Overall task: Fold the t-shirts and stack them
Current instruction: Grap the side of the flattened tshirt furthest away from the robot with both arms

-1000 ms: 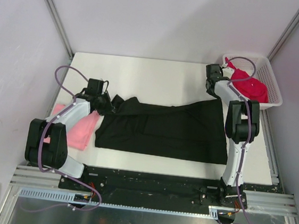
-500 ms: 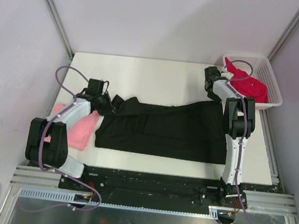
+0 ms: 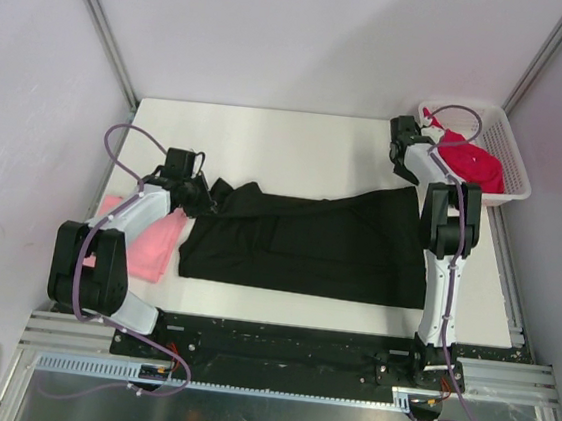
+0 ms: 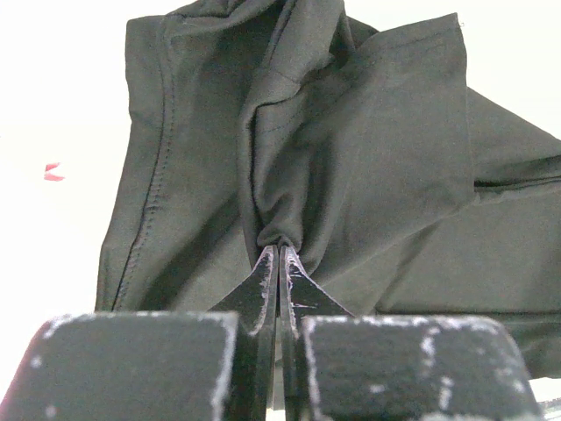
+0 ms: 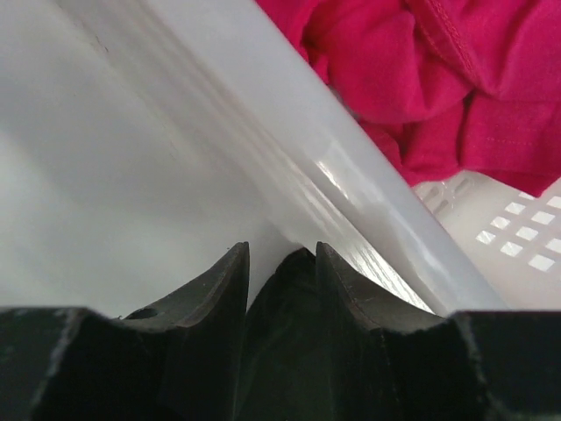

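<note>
The left gripper [image 4: 279, 248] has its fingers pressed together on a small bunched pinch of the black t-shirt [image 4: 368, 167], right at the tips. So little cloth is caught that a pull could slip it free, or drag the whole shirt into wrinkles instead of a fold. Beyond the tips the shirt lies spread over the table [image 3: 288, 141]. Behind this hand, beneath its forearm, lies the light pink t-shirt [image 3: 157, 243], which a sweeping arm might ruffle. The right gripper [image 5: 282, 253] is half spread and holds nothing, its tips just short of the white basket [image 5: 351, 167]. Pushing ahead could shove the basket. Farther in, the red t-shirt [image 5: 456, 79] lies heaped, and it may snag when lifted.
</note>
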You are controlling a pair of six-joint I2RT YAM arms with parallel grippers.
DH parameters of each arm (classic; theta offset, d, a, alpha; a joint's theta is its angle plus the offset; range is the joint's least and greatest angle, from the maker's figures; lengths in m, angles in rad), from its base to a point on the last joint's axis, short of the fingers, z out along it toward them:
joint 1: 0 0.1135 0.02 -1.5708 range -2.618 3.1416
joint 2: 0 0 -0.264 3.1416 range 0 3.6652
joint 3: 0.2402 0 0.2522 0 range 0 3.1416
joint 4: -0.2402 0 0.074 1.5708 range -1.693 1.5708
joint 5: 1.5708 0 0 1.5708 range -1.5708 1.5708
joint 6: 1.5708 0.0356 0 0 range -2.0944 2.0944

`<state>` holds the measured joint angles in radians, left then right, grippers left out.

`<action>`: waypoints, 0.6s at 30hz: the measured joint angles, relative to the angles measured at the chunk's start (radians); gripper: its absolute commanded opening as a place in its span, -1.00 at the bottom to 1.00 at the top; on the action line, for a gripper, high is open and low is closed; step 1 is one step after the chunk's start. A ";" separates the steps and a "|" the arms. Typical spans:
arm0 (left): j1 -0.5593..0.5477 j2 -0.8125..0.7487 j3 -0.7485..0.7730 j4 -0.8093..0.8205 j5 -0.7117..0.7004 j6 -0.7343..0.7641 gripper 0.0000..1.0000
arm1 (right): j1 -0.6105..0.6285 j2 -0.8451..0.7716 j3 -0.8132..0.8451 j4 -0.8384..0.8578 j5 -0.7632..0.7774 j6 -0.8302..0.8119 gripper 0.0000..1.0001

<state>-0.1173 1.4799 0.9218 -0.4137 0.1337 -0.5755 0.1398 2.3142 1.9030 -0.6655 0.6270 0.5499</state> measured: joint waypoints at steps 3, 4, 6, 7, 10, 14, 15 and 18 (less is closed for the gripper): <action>0.000 0.002 0.000 0.000 0.000 0.000 -1.00 | -0.003 0.025 0.038 -0.012 -0.005 0.000 -0.18; 0.000 0.002 0.000 0.000 0.000 0.000 -1.00 | -0.003 0.035 0.048 -0.016 -0.006 0.000 -0.18; 0.000 0.002 0.000 0.000 0.000 0.000 -1.00 | -0.003 0.048 0.050 -0.023 -0.007 0.000 -0.18; 0.000 0.003 0.000 0.000 0.000 0.000 -1.00 | -0.002 0.054 0.050 -0.031 -0.008 0.001 -0.19; 0.000 0.007 0.000 0.000 0.000 0.000 -1.00 | -0.001 0.058 0.050 -0.040 -0.008 0.006 -0.19; 0.000 0.007 0.000 0.000 0.000 0.000 -1.00 | -0.004 0.058 0.050 -0.040 -0.014 0.009 -0.20; 0.000 0.007 0.000 0.000 0.000 0.000 -1.00 | -0.005 0.058 0.050 -0.040 -0.015 0.011 -0.22; 0.000 0.008 0.000 0.000 0.000 0.000 -1.00 | -0.005 0.058 0.050 -0.041 -0.016 0.015 -0.33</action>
<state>-0.1173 1.4876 0.9218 -0.4137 0.1337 -0.5758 0.1352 2.3718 1.9533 -0.7063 0.6113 0.5648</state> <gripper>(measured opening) 0.004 0.385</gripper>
